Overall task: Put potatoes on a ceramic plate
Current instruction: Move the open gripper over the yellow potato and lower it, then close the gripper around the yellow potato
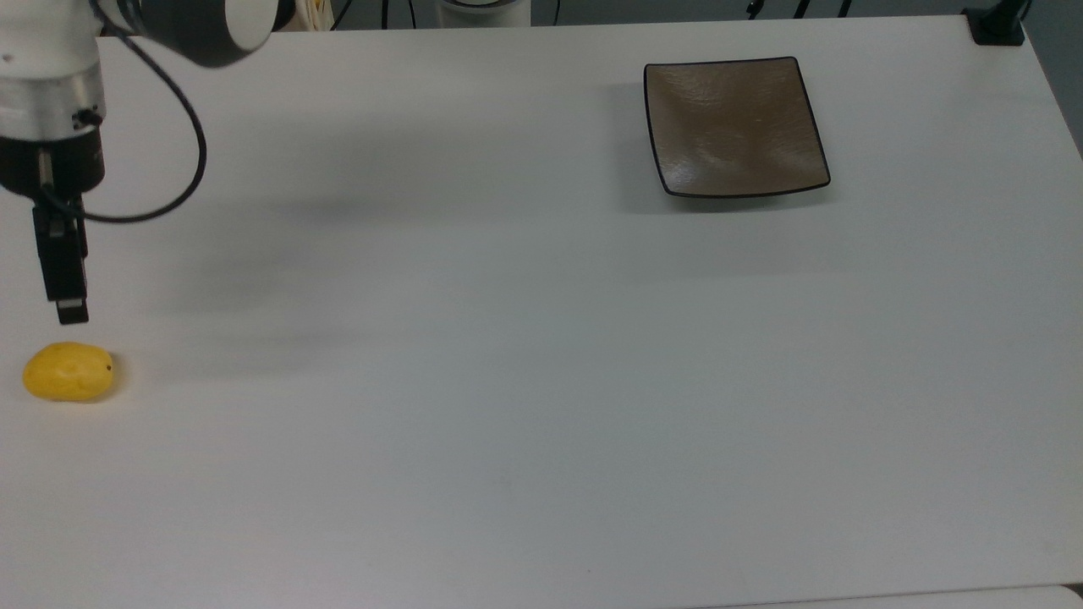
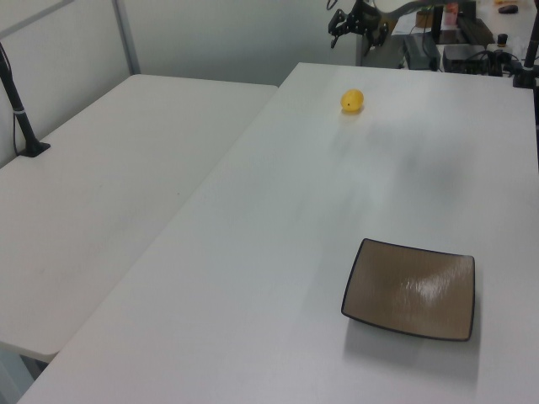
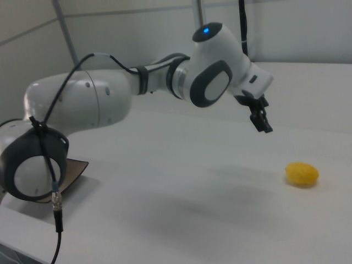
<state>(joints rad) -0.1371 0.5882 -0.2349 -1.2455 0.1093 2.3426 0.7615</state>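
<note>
A small yellow potato [image 1: 68,372] [image 2: 352,101] [image 3: 302,174] lies on the white table near the top view's left edge. My gripper [image 1: 71,309] [image 2: 337,21] [image 3: 264,125] hangs above the table just behind the potato in the top view, pointing down, open and holding nothing. In the right view it is up and to the left of the potato, clearly apart from it. The square brown ceramic plate [image 1: 734,127] [image 2: 413,289] with a thin black rim sits bare far off at the top view's upper right. A corner of the plate [image 3: 76,169] peeks out behind the arm's base.
The arm's black cable [image 1: 182,169] loops beside the wrist. A black clamp post [image 1: 998,24] stands at the table's far right corner in the top view. A second white table [image 2: 101,194] with a black post [image 2: 21,109] adjoins in the left view.
</note>
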